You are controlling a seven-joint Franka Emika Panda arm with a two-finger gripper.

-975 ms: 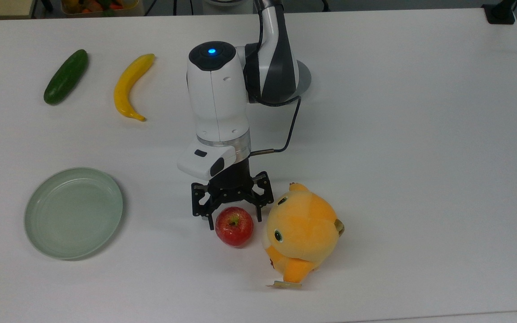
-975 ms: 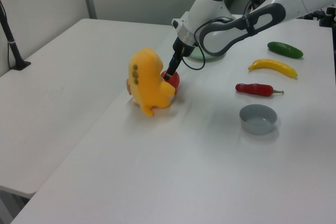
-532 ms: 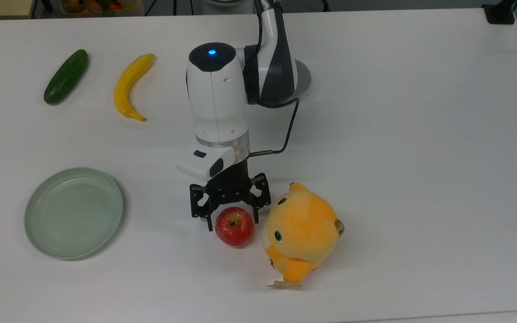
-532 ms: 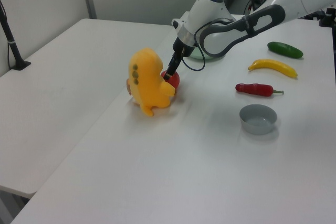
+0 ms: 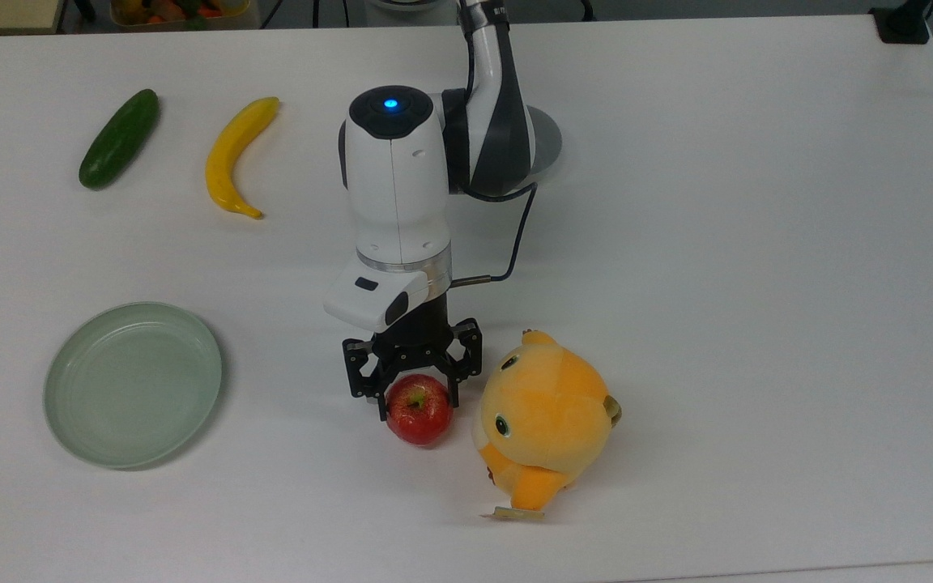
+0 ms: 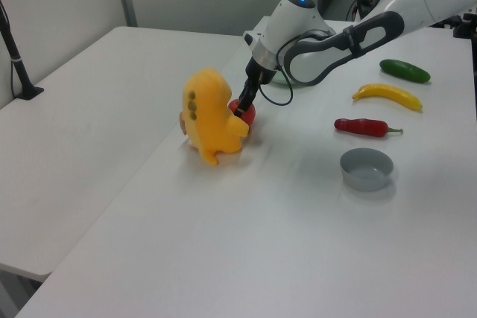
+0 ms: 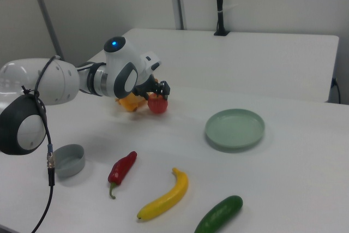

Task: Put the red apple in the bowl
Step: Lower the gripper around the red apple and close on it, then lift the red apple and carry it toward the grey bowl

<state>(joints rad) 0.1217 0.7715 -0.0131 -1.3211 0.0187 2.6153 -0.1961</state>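
In the top view, going from left to right, a pale green plate (image 5: 133,385) is lying well apart from the gripper (image 5: 414,393), whose fingers are closing around the red apple (image 5: 419,410). An orange plush toy (image 5: 543,421) is sitting just beside the apple on the top view's right. In the left view, the grey bowl (image 6: 366,168) is waiting far off, near a red chili pepper (image 6: 365,127). Lifting straight up before travelling should avoid nudging the toy. Compared with half a second ago, the fingers are closing tighter and the apple is sitting slightly further toward the top view's left.
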